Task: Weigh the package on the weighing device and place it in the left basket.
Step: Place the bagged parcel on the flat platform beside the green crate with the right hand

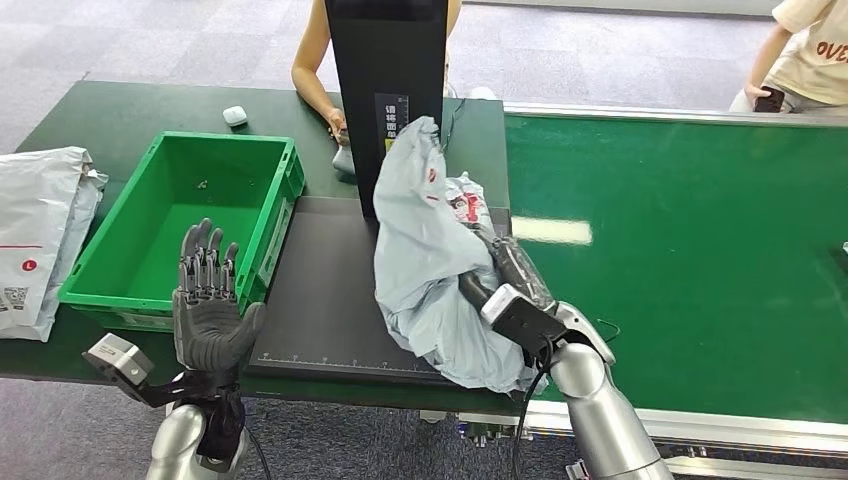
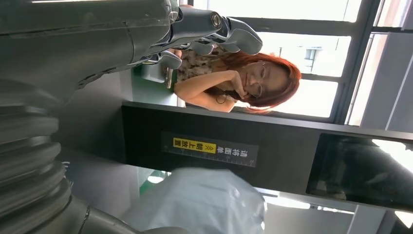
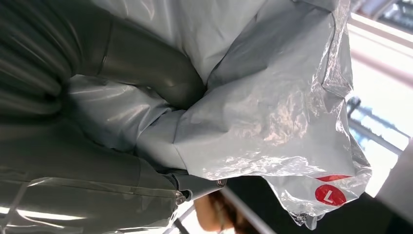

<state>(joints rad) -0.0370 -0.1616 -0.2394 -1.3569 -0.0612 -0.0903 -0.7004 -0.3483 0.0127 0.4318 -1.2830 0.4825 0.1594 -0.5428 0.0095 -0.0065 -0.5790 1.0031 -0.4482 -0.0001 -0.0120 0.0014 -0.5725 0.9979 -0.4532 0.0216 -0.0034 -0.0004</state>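
Observation:
A crumpled grey plastic package point(image 1: 430, 255) stands raised over the black weighing platform point(image 1: 325, 300), in front of its black upright panel point(image 1: 385, 90). My right hand point(image 1: 505, 275) grips it from the right side; up close, its thumb point(image 3: 146, 73) presses into the grey package point(image 3: 272, 112), which bears a red round L sticker. My left hand point(image 1: 210, 300) is held up, palm facing me, fingers apart and empty, in front of the green basket point(image 1: 270, 235) at the left. In the left wrist view the left hand point(image 2: 195, 29) is spread before the panel point(image 2: 214, 151), and the package point(image 2: 199, 204) shows below it.
Another grey package point(image 1: 40, 230) lies at the table's left edge. A white small object point(image 1: 234, 115) sits behind the basket. One person sits behind the panel point(image 1: 320, 70), another at the far right point(image 1: 800, 55). A green conveyor point(image 1: 690, 250) runs on the right.

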